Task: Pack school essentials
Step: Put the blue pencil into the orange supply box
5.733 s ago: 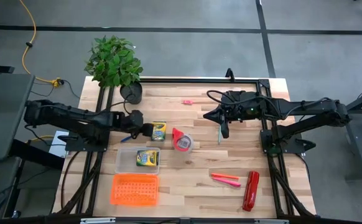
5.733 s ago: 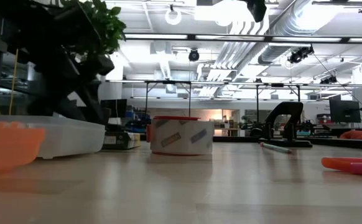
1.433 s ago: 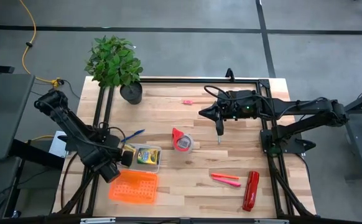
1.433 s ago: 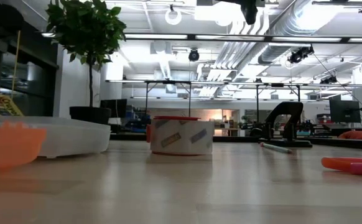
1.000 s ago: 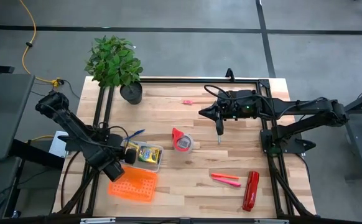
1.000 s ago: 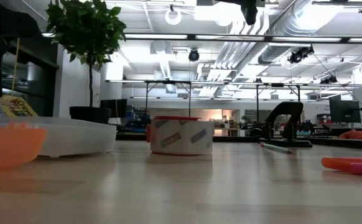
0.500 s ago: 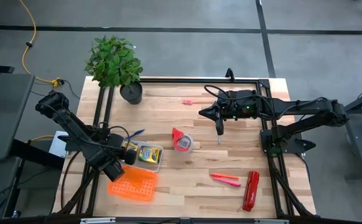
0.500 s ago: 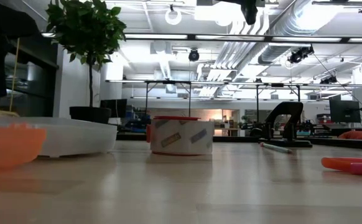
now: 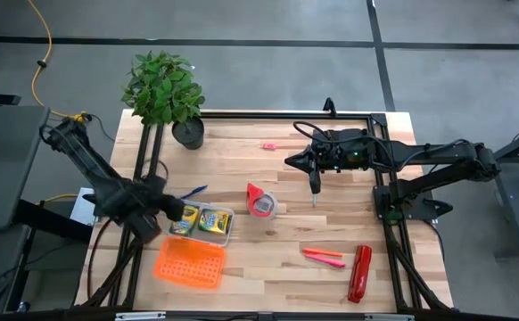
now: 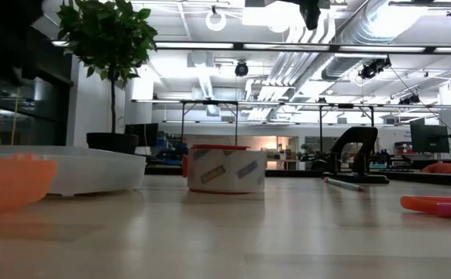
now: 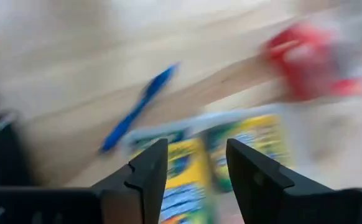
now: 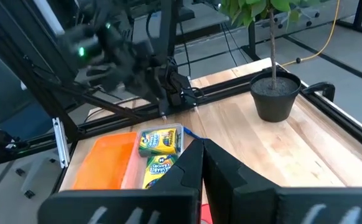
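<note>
So the two crayon boxes (image 9: 203, 220) are both sitting side by side inside the clear plastic bin (image 9: 227, 234), which is over toward the left edge of the worktop (image 9: 286, 267), with the orange lid (image 9: 189, 266) lying just in front of it near the front-left corner. The left gripper (image 9: 172, 212) is right at the bin's left end, fingers spread apart with nothing between them; in the left wrist view you look straight past the two dark fingers (image 11: 148, 171) onto the boxes, so it's released. The blue pen (image 9: 193, 192) lies on the wood just behind the bin, close to the gripper. The right gripper (image 9: 314, 183) hangs over the back-right part of the worktop, pinched shut on nothing, with the thin teal pencil (image 9: 314, 196) lying on the wood beneath it. A tiny pink piece (image 9: 267, 145) sits near the back edge, about mid-width. The pink-red markers (image 9: 323, 257) lie together toward the front right, with the red stapler (image 9: 359, 272) just beside them near the front-right corner. The red tape roll (image 9: 261, 202) is around the middle, between the bin and the right gripper. The potted plant (image 9: 165, 93) is on the back-left corner.
</note>
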